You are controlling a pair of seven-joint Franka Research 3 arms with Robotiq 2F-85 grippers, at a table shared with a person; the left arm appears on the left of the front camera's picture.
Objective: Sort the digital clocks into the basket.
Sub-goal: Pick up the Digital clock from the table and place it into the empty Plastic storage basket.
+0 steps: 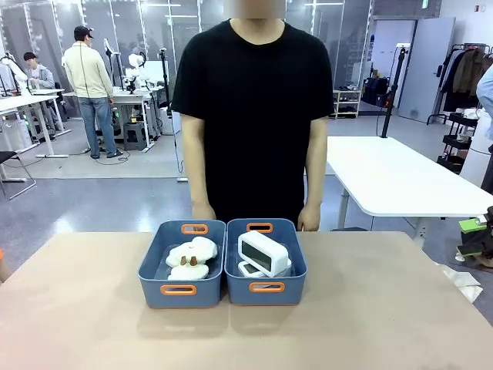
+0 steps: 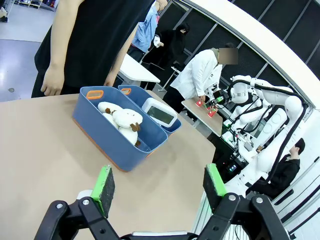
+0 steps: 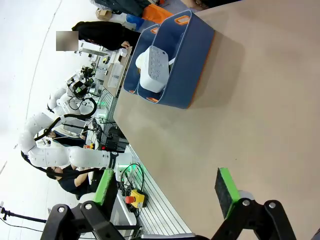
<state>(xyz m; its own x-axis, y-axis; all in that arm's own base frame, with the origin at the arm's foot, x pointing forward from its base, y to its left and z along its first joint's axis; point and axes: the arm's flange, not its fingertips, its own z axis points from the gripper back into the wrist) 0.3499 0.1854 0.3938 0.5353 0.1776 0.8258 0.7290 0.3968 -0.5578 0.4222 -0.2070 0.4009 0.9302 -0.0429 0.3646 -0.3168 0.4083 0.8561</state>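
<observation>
Both digital clocks [image 1: 263, 253] sit in the basket [image 1: 266, 287] ahead of the right gripper, both grippers released; rigid, light, slick plastic, so I'd pinch across the flat sides.

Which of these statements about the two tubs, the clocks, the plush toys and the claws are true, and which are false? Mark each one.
1. Both digital clocks lie in the right basket. True.
2. The plush toys share that basket with the clocks. False: they lie in the left tub.
3. The left claw grips a clock. False: it is open and holds nothing.
4. The right claw is open. True.
5. The two tubs stand side by side. True.
</observation>
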